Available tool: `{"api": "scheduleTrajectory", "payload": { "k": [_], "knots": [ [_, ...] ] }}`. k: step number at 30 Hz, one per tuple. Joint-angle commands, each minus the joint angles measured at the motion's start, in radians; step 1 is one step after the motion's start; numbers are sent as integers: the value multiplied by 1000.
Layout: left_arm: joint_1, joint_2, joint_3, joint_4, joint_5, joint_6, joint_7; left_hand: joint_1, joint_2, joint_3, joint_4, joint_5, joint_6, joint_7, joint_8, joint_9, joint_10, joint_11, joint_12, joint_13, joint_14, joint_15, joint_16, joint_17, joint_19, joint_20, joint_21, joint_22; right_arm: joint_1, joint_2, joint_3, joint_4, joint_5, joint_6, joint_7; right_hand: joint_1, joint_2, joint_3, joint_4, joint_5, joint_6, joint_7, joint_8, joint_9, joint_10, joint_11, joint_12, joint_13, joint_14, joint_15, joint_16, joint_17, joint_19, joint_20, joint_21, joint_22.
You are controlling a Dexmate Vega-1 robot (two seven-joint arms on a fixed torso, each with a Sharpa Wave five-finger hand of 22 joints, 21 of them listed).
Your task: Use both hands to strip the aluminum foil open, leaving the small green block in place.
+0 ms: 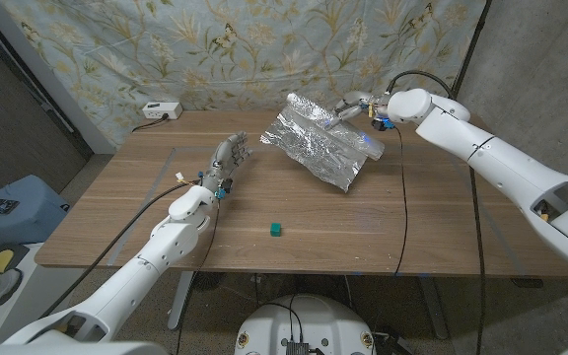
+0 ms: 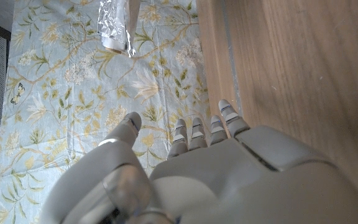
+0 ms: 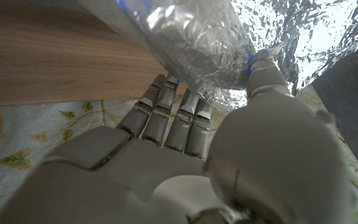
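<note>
- The aluminum foil (image 1: pixel 321 145) is a crinkled, shiny silver sheet, largely unrolled and opened out. It hangs tilted above the far middle part of the tabletop (image 1: pixel 116 212), its upper edge higher at the back and its lower corner dipping toward the wood. One end is still rolled into a tube, gripped in the right hand (image 1: pixel 355 106).
- The small green block (image 1: pixel 276 230) is a tiny cube sitting alone on the tabletop near the front edge, well apart from the foil.
</note>
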Motion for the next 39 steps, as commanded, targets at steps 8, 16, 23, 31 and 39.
{"api": "scheduleTrajectory", "payload": {
  "k": [8, 16, 23, 31, 39],
  "knots": [
    [-2, 17, 18, -94, 35, 64, 73, 56, -12, 19, -65, 23, 39, 17, 9, 1, 54, 23, 24, 2, 63, 0, 14, -1, 57, 7, 10, 3, -54, -36, 59, -71, 121, -123, -69, 35, 56, 0, 1, -3, 46, -21, -1, 6, 25, -4, 4, -1, 40, -125, 10, 3, 43, 12, 18, 5],
    [-6, 15, 19, -106, 30, 82, 86, 70, -16, 22, -80, 29, 51, 27, 11, 1, 66, 22, 27, 3, 76, 2, 14, -1, 64, 10, 11, 3, -60, -41, 73, -66, 180, -143, -81, 38, 59, 2, 0, -5, 48, -12, -5, 7, 25, 3, 5, -2, 57, -113, 8, -3, 61, 20, 26, 6],
    [-7, 11, 18, -102, 18, 83, 78, 76, -19, 23, -86, 32, 50, 28, 10, 1, 69, 23, 28, 3, 77, 2, 13, -1, 66, 10, 10, 3, -66, -43, 86, -55, 235, -155, -89, 36, 59, 2, 0, -7, 47, -4, -9, 8, 26, 9, 7, -2, 66, -99, 2, -12, 66, 23, 29, 7],
    [-13, 7, 18, -94, 12, 80, 68, 81, -20, 23, -91, 34, 50, 29, 8, 1, 69, 25, 27, 4, 79, 4, 11, -1, 69, 14, 10, 3, -70, -40, 102, -21, 308, -151, -83, 39, 63, 2, 0, -8, 48, 2, -13, 9, 23, 18, 7, -3, 82, -100, 3, -16, 87, 21, 37, 8],
    [-10, 3, 11, -91, 1, 79, 70, 88, -20, 23, -95, 37, 50, 31, 7, 1, 70, 28, 26, 5, 84, 8, 11, -1, 84, 10, 15, 3, -71, -42, 111, -7, 357, -152, -83, 36, 64, 0, 2, -10, 45, 8, -18, 10, 22, 25, 8, -3, 86, -100, -3, -23, 101, 16, 43, 8]
  ]
}}
